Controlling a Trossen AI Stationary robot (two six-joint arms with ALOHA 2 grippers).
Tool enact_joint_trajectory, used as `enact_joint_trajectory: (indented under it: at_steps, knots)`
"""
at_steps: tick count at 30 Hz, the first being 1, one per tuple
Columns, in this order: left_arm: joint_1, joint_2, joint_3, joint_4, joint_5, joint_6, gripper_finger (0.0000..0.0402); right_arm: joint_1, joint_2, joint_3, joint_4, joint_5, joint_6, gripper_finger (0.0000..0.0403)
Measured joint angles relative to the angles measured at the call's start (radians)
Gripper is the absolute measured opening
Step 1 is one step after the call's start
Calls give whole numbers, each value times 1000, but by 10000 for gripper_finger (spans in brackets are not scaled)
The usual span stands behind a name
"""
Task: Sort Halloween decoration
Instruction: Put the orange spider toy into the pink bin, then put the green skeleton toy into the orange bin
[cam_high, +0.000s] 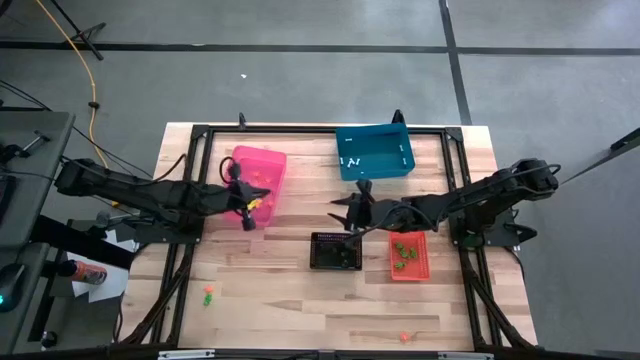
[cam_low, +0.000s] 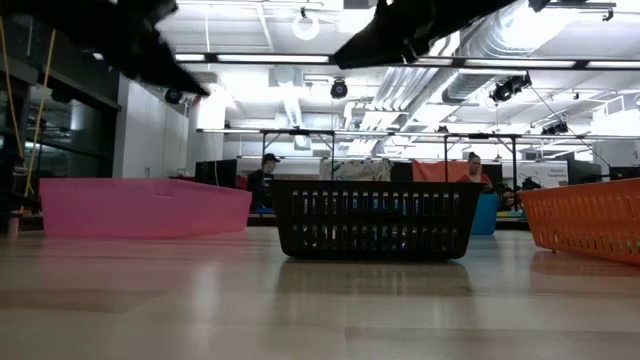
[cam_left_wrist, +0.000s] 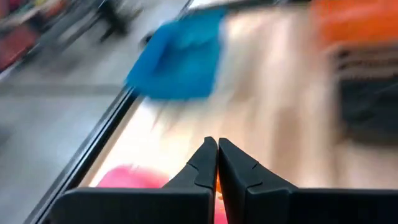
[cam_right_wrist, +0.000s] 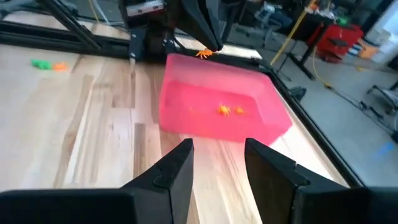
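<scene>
High view: left gripper sits at the lower edge of the pink bin, left of centre, fingers pinched on a small orange trinket. Right gripper hangs mid-frame above the black bin, jaws parted, nothing between them. Green trinkets lie in the red bin; white ones in the blue bin at upper centre. Stray pieces rest lower left on the table. Low view: pink, black, orange-red bins in a row. Right wrist view: orange pieces inside the pink bin at centre; another orange piece at the far gripper's tip.
</scene>
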Motion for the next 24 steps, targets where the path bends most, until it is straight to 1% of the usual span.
enact_joint_trajectory:
  at_steps: [3,4,6,9,11,13,18,21,23,24]
  knots:
    - [6,6,0,-145,-145,-116,0,0,0,0,-43,30,34,139]
    - [11,12,0,-187,-168,-166,0,0,0,0,-54,33,42,139]
    - [24,19,0,-270,-183,-276,0,0,0,0,-69,36,49,139]
    - [38,35,0,-328,-176,-417,1,0,0,0,-74,37,52,139]
    - [47,40,0,-341,-158,-458,8,0,0,0,-74,37,52,139]
    - [55,44,0,-343,-135,-462,23,0,-1,0,-73,37,52,139]
    - [73,46,0,-344,-103,-463,83,-4,0,0,-73,37,52,139]
    - [76,46,27,-354,-93,-463,123,-10,-1,0,-73,37,53,139]
    - [74,46,69,-352,-39,-451,146,-14,0,0,-74,36,53,139]
    - [70,45,95,-351,14,-436,155,-14,-1,0,-73,37,55,139]
